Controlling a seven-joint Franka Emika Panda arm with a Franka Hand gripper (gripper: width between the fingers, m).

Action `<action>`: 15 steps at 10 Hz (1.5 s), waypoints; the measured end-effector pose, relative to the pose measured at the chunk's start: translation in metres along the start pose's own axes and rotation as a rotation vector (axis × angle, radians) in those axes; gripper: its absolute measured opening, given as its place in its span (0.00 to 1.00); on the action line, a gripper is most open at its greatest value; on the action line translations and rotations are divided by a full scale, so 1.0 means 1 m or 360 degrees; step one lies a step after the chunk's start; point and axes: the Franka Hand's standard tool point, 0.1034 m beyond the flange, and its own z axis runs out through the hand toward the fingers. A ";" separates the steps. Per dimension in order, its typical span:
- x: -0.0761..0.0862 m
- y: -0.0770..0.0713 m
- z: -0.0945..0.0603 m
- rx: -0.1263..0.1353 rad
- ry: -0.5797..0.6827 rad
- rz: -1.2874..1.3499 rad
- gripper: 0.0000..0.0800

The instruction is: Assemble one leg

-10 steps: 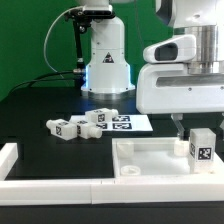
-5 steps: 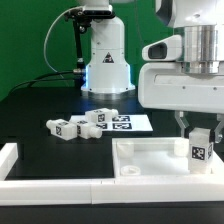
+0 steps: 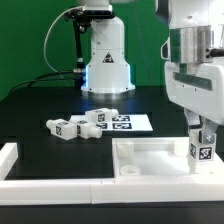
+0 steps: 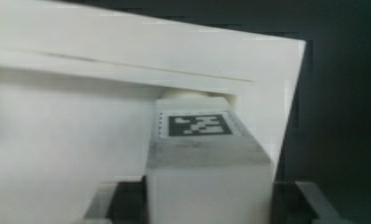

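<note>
The black table [image 3: 40, 105] is shown across the exterior view; the rimmed white panel [image 3: 150, 158] is seen lying flat in the lower right of that frame, with a raised white border strip [image 3: 50, 190] running along the bottom edge; the marker board [image 3: 132, 123] is seen flat near the frame's centre, and a cluster of loose white tagged parts [image 3: 75, 125] is seen just beside it at centre left.

The gripper [image 3: 203, 130] is shown at the right edge of the exterior view, lowered over the panel's right end; the leg [image 3: 203, 148] is seen upright there, its tag facing the camera, with the dark fingers [image 3: 192, 124] set at its upper part; in the wrist view the leg [image 4: 203, 150] is seen rising between the two finger tips [image 4: 125, 200]; the fingers appear clenched on the leg, though the contact itself is blurred.

The leg is judged light, rigid and smooth-sided, being a short plastic post; slipping or twisting under a loose grasp is thought likely; hold is best taken on two opposite flat sides near the upper end, so that the lower end is left free for seating in the panel; little risk of breakage is expected.
</note>
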 end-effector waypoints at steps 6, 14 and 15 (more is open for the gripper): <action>-0.003 0.000 0.000 0.0050 -0.0046 0.0787 0.36; -0.010 -0.004 -0.029 0.0096 -0.0079 0.0049 0.80; -0.009 -0.007 -0.045 0.0125 -0.0092 -0.0038 0.80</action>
